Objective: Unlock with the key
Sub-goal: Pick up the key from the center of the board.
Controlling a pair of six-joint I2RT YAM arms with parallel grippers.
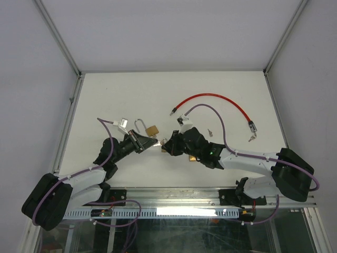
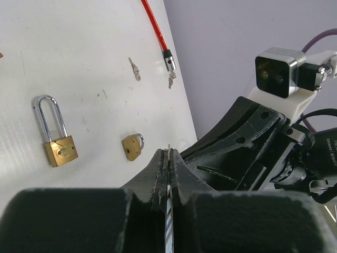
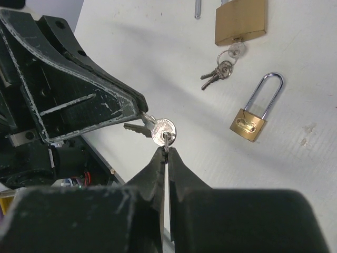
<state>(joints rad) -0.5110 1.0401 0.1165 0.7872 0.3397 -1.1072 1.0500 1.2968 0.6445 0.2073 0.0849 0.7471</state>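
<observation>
A small bunch of silver keys (image 3: 163, 130) hangs between my two grippers above the table. My right gripper (image 3: 167, 149) is shut on the bunch's ring. My left gripper (image 2: 169, 154) is shut on one key's blade, seen edge-on between its pads; its black fingers (image 3: 100, 108) show in the right wrist view. From above, the left gripper (image 1: 154, 141) and right gripper (image 1: 166, 148) meet tip to tip over the keys (image 1: 159, 143). A brass padlock with a long shackle (image 1: 147, 128) lies shut just beyond them and also shows in the right wrist view (image 3: 255, 118).
A bigger brass padlock (image 3: 239, 21) with its own keys (image 3: 220, 71) lies further left. A small brass padlock (image 2: 132, 146) lies near the right arm. A red cable (image 1: 210, 97) and loose keys (image 1: 210, 133) lie at back right.
</observation>
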